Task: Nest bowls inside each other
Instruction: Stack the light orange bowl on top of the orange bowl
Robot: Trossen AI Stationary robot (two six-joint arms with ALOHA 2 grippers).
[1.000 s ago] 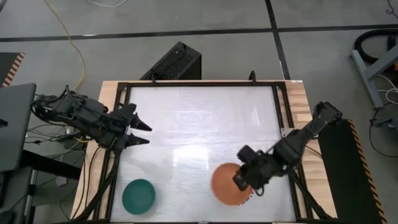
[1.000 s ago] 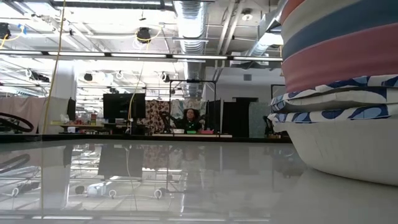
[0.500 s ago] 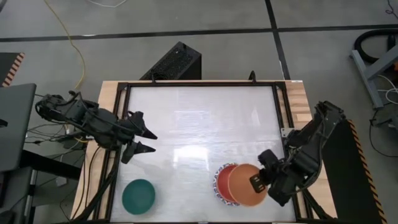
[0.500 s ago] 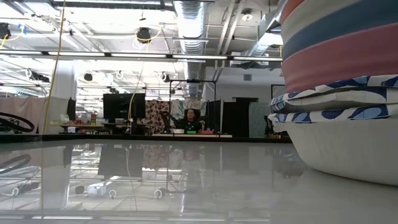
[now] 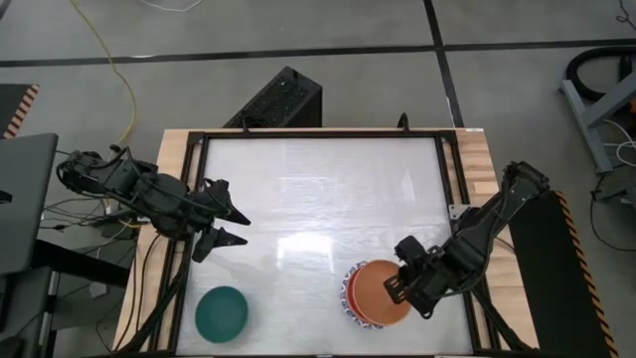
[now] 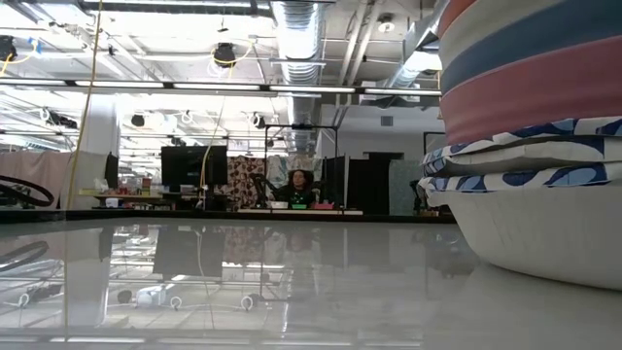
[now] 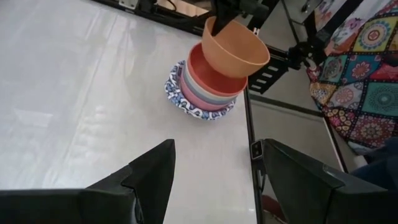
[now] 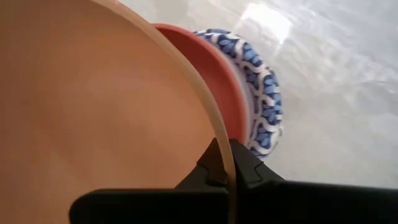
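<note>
A stack of nested bowls [image 5: 350, 295] stands near the table's near right corner. A red bowl [image 7: 208, 74] is its top one, and blue-patterned white bowls [image 6: 530, 180] are at its bottom. My right gripper [image 5: 397, 288] is shut on an orange bowl [image 5: 381, 291], which it holds tilted just over the red bowl. A teal-green bowl [image 5: 221, 312] rests on its base near the near left corner. My left gripper [image 5: 243, 228] hovers open at the table's left edge and holds nothing. My right gripper pinches the orange bowl's rim [image 8: 217, 134] on the side toward the table's right edge, one finger [image 8: 210, 167] inside the bowl and one outside. It slants down from the right. The bowl hangs tilted over the red bowl [image 8: 217, 74]; I cannot tell whether they touch.
A black frame [image 5: 318, 134] runs around the white tabletop. The middle and far parts of the tabletop [image 5: 318, 189] are bare. A black box [image 5: 283, 99] lies on the floor beyond the far edge.
My right gripper carried the orange bowl toward the table's right edge, uncovering the red bowl, then brought it back lower over the stack. My left gripper moved a little toward the near edge and the table's middle, then stayed still.
</note>
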